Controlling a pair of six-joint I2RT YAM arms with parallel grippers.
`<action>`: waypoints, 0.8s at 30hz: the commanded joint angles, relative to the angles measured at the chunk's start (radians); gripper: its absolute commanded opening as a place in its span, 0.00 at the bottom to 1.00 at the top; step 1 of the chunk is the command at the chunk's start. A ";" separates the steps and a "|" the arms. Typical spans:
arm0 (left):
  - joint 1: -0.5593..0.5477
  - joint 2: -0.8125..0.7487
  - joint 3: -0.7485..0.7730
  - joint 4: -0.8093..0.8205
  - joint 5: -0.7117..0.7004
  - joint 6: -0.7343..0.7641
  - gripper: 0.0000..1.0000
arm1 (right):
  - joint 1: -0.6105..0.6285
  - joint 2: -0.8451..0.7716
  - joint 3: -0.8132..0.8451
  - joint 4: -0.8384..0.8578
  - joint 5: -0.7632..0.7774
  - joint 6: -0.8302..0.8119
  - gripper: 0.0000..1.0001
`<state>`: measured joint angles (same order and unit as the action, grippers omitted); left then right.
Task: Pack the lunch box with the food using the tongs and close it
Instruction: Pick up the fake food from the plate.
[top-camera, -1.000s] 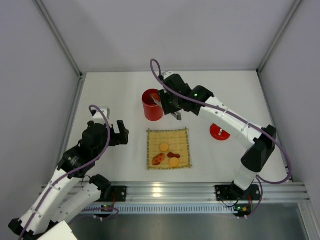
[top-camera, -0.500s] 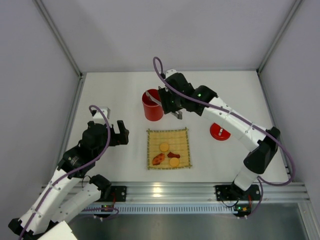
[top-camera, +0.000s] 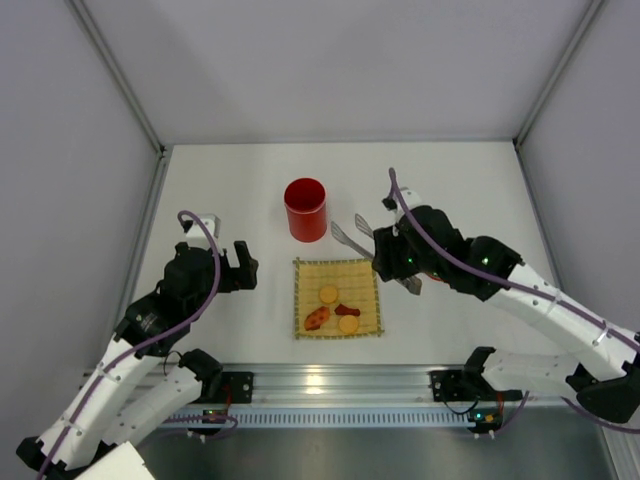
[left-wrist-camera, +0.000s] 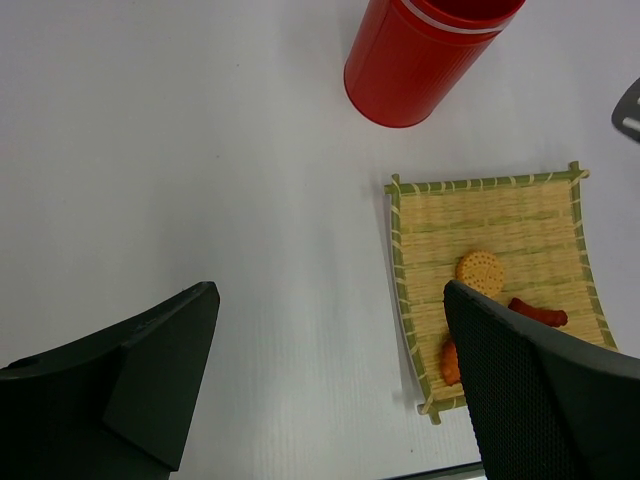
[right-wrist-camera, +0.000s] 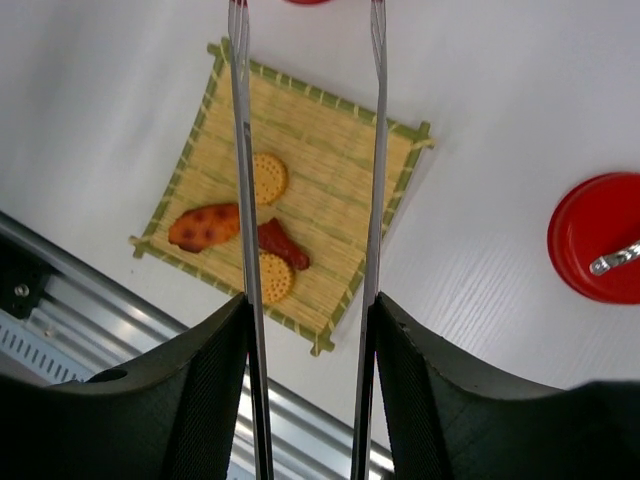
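Right pincer grips slim silver tongs, arms parted; left pincer gapes wide.

The lunch box and lid are red, tongs silver, mat straw-yellow with green edging.

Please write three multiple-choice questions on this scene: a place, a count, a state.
1. The remaining food lies: A in a blue bowl; B on the bamboo mat; C on a plate.
2. Food pieces on the mat: A two; B four; C six.
3. The right end effector: A holds the tongs; B holds a spoon; C is empty.
Key: 1 B, the remaining pieces lie on the mat; 2 B, four can be counted there; 3 A, it grips the tongs' two arms.
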<state>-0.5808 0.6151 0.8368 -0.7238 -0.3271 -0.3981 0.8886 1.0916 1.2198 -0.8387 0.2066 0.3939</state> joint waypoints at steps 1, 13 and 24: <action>-0.004 -0.009 -0.005 0.040 -0.001 -0.007 0.99 | 0.047 -0.030 -0.086 0.038 -0.018 0.049 0.50; -0.004 -0.006 -0.005 0.040 -0.003 -0.007 0.99 | 0.265 0.056 -0.195 0.079 0.099 0.164 0.50; -0.004 -0.006 -0.005 0.038 -0.003 -0.007 0.99 | 0.343 0.186 -0.200 0.141 0.149 0.235 0.49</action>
<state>-0.5816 0.6151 0.8368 -0.7242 -0.3271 -0.3981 1.2026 1.2591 1.0080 -0.7898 0.3111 0.5884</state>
